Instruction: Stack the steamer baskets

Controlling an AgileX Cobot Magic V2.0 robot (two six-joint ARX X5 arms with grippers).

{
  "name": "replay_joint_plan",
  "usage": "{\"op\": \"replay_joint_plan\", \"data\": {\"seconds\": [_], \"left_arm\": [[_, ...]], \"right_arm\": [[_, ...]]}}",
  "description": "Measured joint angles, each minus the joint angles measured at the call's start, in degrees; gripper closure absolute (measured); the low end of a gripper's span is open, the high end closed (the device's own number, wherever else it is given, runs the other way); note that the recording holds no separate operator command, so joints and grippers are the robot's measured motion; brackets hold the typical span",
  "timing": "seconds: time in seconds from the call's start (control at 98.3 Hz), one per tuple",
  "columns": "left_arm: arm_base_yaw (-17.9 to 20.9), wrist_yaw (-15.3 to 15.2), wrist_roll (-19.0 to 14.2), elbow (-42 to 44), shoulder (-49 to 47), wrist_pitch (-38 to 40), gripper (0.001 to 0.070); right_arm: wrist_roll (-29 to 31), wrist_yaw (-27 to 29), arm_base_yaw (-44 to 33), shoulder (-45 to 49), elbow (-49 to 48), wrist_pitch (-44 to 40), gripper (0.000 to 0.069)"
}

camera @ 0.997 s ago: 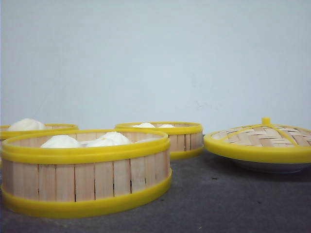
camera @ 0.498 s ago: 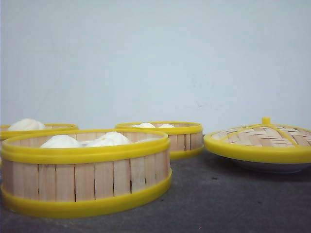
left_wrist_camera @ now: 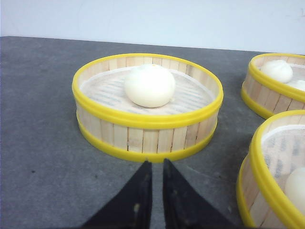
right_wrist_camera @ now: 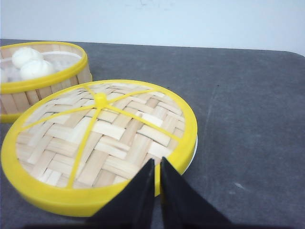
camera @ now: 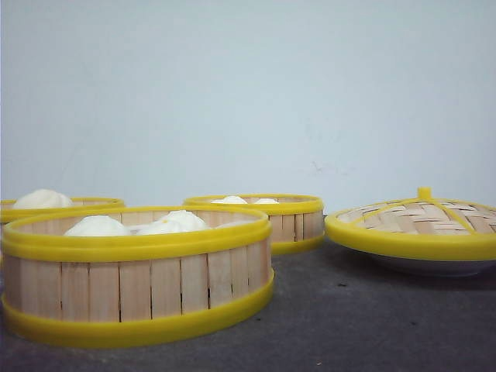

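Three steamer baskets stand apart on the dark grey counter (camera: 349, 325), none stacked on another. Taking the front view as a clock face, the nearest steamer basket (camera: 136, 291) sits at about 8 o'clock and holds white buns (camera: 97, 226); the far-left steamer basket (camera: 62, 205) lies at 9 o'clock, partly hidden behind the nearest one, with one white bun (camera: 43, 198) rising above its rim; the middle steamer basket (camera: 260, 221) stands just past centre at roughly 6 o'clock, farther back, with bun tops showing above its yellow rim. Each basket has pale upright bamboo slats between thick yellow rims top and bottom. At 4 o'clock the domed woven-bamboo lid (camera: 415, 225), yellow-rimmed with a yellow knob, rests on a white shallow plate (camera: 434, 267), close beside the middle basket. In the left wrist view the left gripper (left_wrist_camera: 153, 167) has its black fingers (left_wrist_camera: 140, 191) pressed almost together, only a narrow slit between the tips, holding nothing; the tips are just short of the lower rim of the single-bun basket, and whether they touch it cannot be told. In the right wrist view the right gripper (right_wrist_camera: 157, 167) likewise shows its fingers (right_wrist_camera: 143, 191) drawn nearly together and empty, the tips over the near rim of the lid, the plate edge visible beneath that rim. Neither arm appears in the front view.
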Motion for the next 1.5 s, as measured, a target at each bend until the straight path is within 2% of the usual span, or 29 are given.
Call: {"op": "replay_joint_plan", "data": {"seconds": [0.448,0.804,0.895,0.997,1.119,1.211,1.323,1.495], "left_arm": [[0.0,0.0,0.0,0.0,0.0,0.0,0.0696],[0.0,0.0,-0.3,0.0,0.0,0.0,0.0696],[0.0,0.0,-2.4,0.0,0.0,0.1,0.0696],[0.0,0.0,-7.9,0.8,0.0,1.1,0.0696],[0.0,0.0,-13.6,7.2,1.2,0.9,0.0696],[0.0,0.0,-14.6,14.9,3.9,0.0,0.0696],[0.0,0.0,-13.2,24.0,10.6,-5.4,0.0696],[0.0,0.0,-7.3,37.8,23.3,-16.9,0.0696]], "right_arm": [[0.1,0.0,0.0,0.0,0.0,0.0,0.0675],[3.3,0.0,0.0,0.0,0.0,0.0,0.0675],[5.1,-0.3,0.0,0.0,0.0,0.5,0.0675],[8.5,-1.7,0.0,0.2,2.0,-0.2,0.0680],[13.2,-3.0,0.0,2.3,10.3,-0.8,0.0681],[14.5,-3.1,0.0,6.1,19.3,-3.1,0.0681],[13.9,-3.0,0.0,13.3,29.4,-8.7,0.0681],[9.1,-3.0,0.0,26.3,43.6,-19.7,0.0681]]}}
